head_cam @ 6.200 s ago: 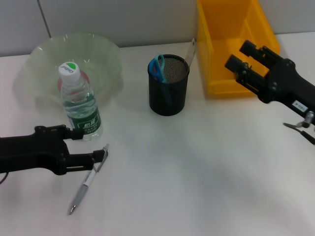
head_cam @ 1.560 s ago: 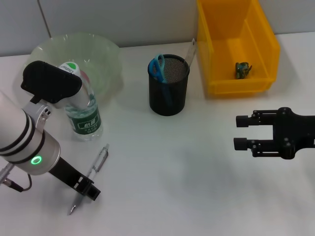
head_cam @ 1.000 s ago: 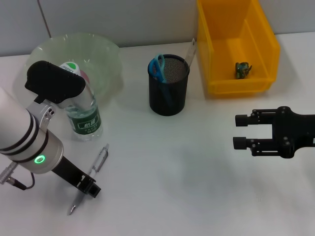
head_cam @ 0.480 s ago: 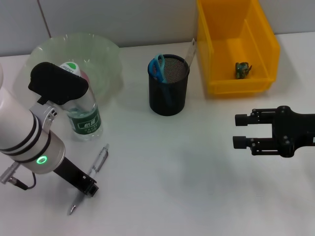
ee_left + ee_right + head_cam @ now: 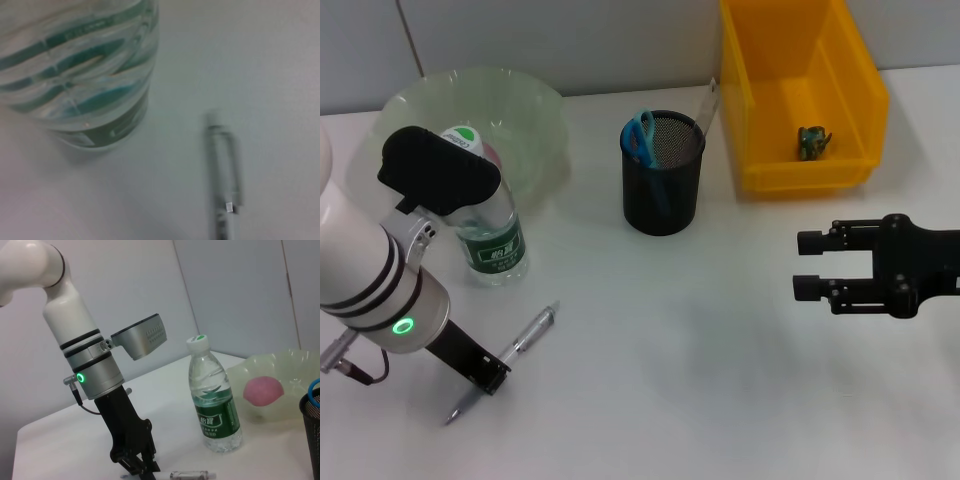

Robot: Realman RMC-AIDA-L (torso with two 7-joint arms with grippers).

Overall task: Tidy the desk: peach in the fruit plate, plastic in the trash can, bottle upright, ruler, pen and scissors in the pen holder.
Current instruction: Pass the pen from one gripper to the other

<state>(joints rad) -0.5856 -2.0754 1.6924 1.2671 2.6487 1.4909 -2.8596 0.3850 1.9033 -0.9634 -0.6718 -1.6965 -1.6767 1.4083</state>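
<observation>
Lying diagonally, pen (image 5: 505, 361), tip toward robot

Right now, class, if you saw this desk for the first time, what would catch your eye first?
The bright yellow bin at the back right stands out, a scrap of plastic lying inside. Next comes the big white left arm at the front left, its left gripper down at the pen. Behind it a water bottle stands upright before the green bowl.

Head overlooks desk; wrists share bottle (image 5: 80, 70), pen (image 5: 225, 185).
</observation>
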